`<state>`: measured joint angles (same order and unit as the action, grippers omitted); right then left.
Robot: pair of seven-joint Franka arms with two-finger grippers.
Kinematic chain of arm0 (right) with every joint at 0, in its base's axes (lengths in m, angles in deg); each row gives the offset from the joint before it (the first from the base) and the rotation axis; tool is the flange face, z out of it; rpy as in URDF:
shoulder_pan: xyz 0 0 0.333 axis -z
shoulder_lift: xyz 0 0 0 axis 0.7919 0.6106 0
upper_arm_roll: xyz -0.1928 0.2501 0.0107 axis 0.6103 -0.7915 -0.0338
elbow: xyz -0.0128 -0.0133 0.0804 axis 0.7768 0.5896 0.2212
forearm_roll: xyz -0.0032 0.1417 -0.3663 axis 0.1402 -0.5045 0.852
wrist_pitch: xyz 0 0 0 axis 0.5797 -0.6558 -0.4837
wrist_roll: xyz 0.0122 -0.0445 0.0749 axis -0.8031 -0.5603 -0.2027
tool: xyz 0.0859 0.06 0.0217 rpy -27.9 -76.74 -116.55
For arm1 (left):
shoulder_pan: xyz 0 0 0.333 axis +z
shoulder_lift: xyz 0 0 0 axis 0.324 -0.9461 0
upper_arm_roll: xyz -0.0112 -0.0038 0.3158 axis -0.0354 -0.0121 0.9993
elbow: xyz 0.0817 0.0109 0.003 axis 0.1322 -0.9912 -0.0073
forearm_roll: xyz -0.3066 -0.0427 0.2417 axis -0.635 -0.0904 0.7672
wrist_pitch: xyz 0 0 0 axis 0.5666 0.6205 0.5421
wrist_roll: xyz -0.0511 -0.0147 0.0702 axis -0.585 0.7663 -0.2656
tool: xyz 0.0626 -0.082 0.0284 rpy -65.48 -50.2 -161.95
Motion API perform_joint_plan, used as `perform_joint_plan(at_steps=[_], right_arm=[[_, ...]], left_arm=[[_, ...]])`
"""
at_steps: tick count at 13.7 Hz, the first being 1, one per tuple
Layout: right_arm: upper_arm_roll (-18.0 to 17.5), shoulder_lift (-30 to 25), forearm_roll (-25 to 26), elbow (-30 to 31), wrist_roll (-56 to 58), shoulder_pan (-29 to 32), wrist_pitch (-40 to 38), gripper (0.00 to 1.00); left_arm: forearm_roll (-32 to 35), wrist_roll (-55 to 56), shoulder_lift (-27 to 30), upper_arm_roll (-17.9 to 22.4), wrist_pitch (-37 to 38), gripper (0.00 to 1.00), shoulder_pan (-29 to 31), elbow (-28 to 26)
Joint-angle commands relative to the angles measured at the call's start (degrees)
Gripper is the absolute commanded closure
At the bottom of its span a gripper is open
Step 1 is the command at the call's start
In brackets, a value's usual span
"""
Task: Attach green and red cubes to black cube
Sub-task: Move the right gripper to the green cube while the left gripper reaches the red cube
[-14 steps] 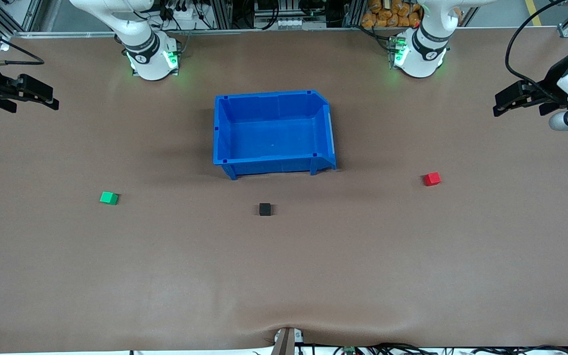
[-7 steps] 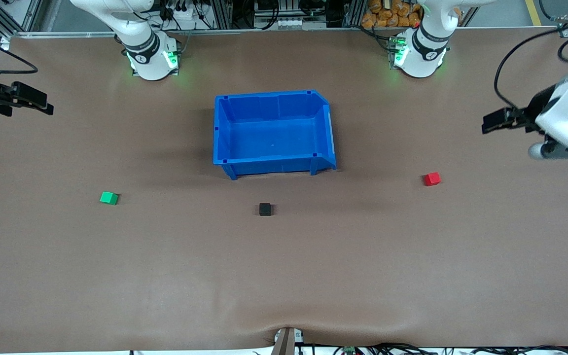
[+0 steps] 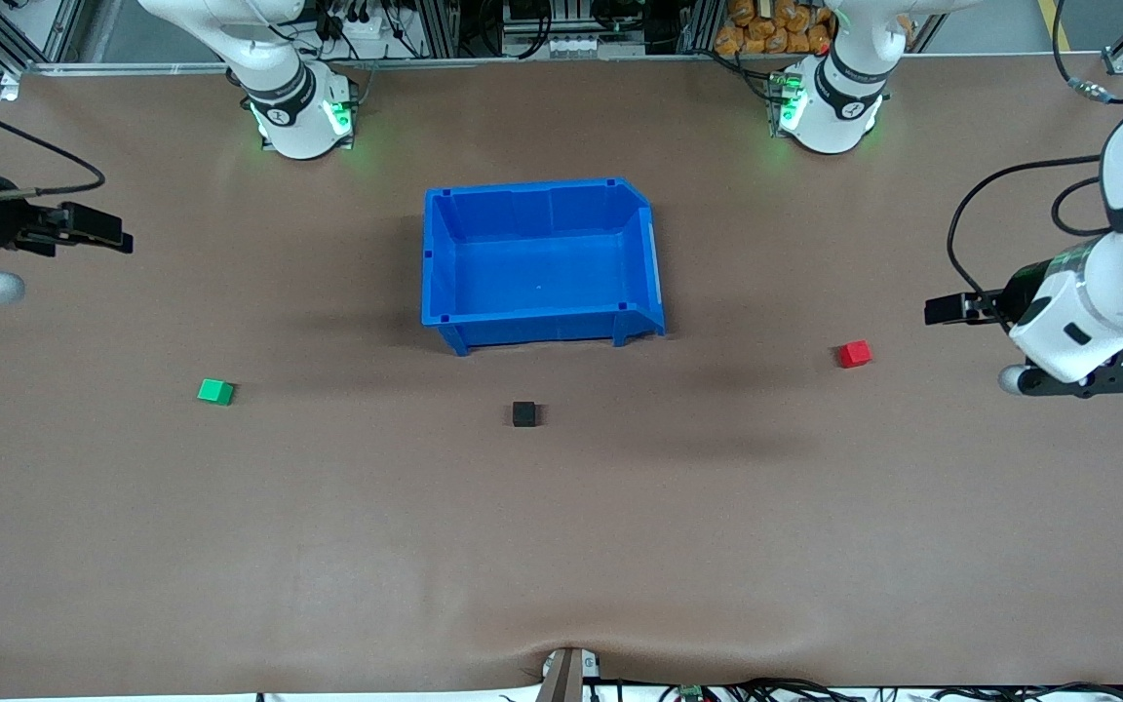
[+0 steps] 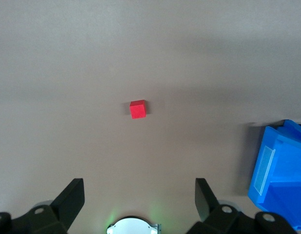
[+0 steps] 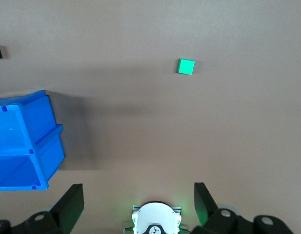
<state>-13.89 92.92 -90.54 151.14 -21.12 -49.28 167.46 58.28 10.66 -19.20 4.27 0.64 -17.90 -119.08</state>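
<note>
Two grippers hang above the table (image 3: 561,546), both empty with fingers spread wide. Left gripper (image 3: 942,310) is over bare surface at the left arm's end, near the red cube (image 3: 854,353). Right gripper (image 3: 108,231) is over the right arm's end, well apart from the green cube (image 3: 215,392). Black cube (image 3: 523,413) sits between them, nearer the front camera than the blue bin (image 3: 654,263). All three cubes lie apart.
</note>
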Motion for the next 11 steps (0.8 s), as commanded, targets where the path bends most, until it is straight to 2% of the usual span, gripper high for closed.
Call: perform_joint_plan(at_steps=[1, 4, 7, 9, 11], right_arm=[[-0.1, 5.8, -0.4, -1.0, 0.1, 0.1, -0.4, 0.0], [0.0, 11.9, -1.3, -4.8, 0.0, 1.5, -0.4, 0.0], [0.0, 15.6, -1.9, -4.3, 0.4, 5.3, 1.1, 0.0], [0.0, 16.1, -1.8, -0.8, 0.4, 6.8, 5.8, 0.0], [0.0, 15.5, -1.5, 5.6, 0.4, 7.6, 11.9, 0.0]], left_arm=[[1.3, 0.5, -2.3, 0.0, -0.4, 0.0, 0.4, 1.1], [1.7, -0.4, -6.0, 0.2, -2.3, 0.0, 0.5, 1.2], [3.4, -0.3, -8.9, 0.2, -5.7, 0.0, 0.9, 1.0], [3.7, -0.4, -11.6, 0.2, -9.0, 0.0, 1.7, 0.3], [3.7, -0.4, -13.2, 0.1, -12.8, 0.0, 3.1, -1.9]])
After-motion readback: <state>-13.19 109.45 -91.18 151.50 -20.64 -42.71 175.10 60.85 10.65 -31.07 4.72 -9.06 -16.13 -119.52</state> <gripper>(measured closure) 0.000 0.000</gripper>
